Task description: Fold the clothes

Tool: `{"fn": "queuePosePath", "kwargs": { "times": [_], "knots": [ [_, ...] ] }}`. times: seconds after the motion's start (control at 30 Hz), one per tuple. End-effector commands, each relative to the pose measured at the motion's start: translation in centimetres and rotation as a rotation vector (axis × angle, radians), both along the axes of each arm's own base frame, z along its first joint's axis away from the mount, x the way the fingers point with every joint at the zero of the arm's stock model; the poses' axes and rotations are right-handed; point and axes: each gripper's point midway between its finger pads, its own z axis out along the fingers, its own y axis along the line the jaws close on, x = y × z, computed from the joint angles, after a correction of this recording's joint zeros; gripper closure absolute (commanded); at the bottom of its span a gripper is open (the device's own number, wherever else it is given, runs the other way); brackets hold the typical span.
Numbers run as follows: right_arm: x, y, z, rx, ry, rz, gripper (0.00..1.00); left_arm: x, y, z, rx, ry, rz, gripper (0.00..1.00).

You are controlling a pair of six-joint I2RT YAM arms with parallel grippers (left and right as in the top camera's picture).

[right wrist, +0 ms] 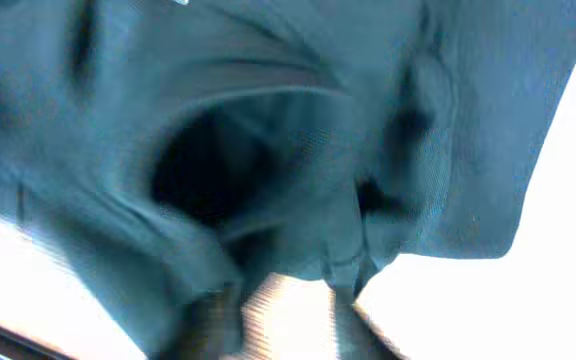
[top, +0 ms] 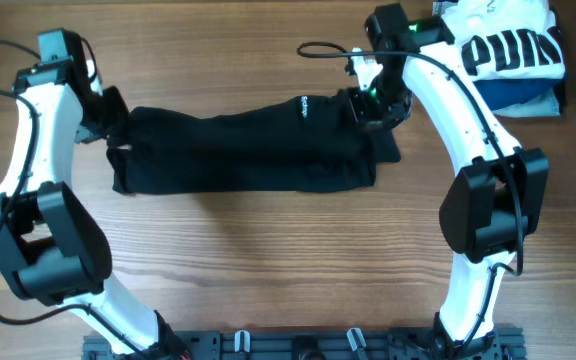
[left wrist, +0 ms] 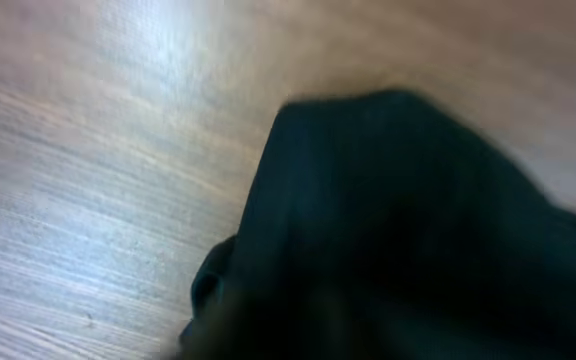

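A wooden table (top: 268, 260) seen from above, with two white-and-black robot arms, one on each side. Nearest, at the bottom edge, one dark mounting rail (top: 298, 345) carries both arm bases.

Across the middle of the table lies one black garment (top: 238, 150), flattened into a long band running left to right. It carries one small white printed logo (top: 303, 106) on its upper edge, right of centre.

The left gripper (top: 113, 125) sits at the left end of the band, against the fabric. The right gripper (top: 373, 105) sits at the right end, just right of the logo, where the cloth bunches around it. From above, neither gripper's fingers can be made out against the black cloth.

The left wrist camera is blurred. It shows a rounded mass of the black garment (left wrist: 418, 230) over bare table (left wrist: 88, 150), with no fingers visible, so I cannot tell how far this gripper is open or whether it grips the cloth.

The right wrist camera is filled with folds of the garment (right wrist: 268, 130), washed to a grey-blue. Two dark blurred fingers (right wrist: 211, 322) show at the bottom edge with wood grain between them. Whether they pinch fabric I cannot tell.

Farthest, in the top right corner, one folded white shirt (top: 508, 45) with big black letters rests on folded blue fabric (top: 523, 98). The number of blue pieces is unclear.
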Motion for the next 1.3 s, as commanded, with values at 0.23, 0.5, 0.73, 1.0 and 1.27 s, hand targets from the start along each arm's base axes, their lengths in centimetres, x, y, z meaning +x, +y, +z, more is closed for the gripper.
{"fn": "queuePosePath", "kwargs": {
  "times": [0.23, 0.5, 0.73, 1.0, 1.27],
  "knots": [
    [3.3, -0.5, 2.1, 0.013, -0.139, 0.002, 0.19, -1.1, 1.2, -1.7, 0.031, 0.056, -0.049, 0.00],
    [5.3, 0.0, 2.4, 0.031, -0.224, 0.015, 0.17, -1.9, -2.2, -7.0, -0.196, 0.129, -0.275, 0.01],
    [6.1, 0.2, 2.6, 0.041, -0.252, -0.011, 0.23, -4.1, -4.4, -11.2, -0.241, 0.226, -0.360, 0.38],
    [5.1, 3.1, 1.6, 0.212, -0.197, 0.005, 0.68, -1.1, 2.5, -6.5, -0.030, 0.094, -0.065, 0.96],
    [5.0, 3.4, 0.3, 0.231, -0.170, -0.016, 0.87, 0.1, 1.8, -0.5, 0.012, -0.023, -0.090, 0.96]
  ]
}}
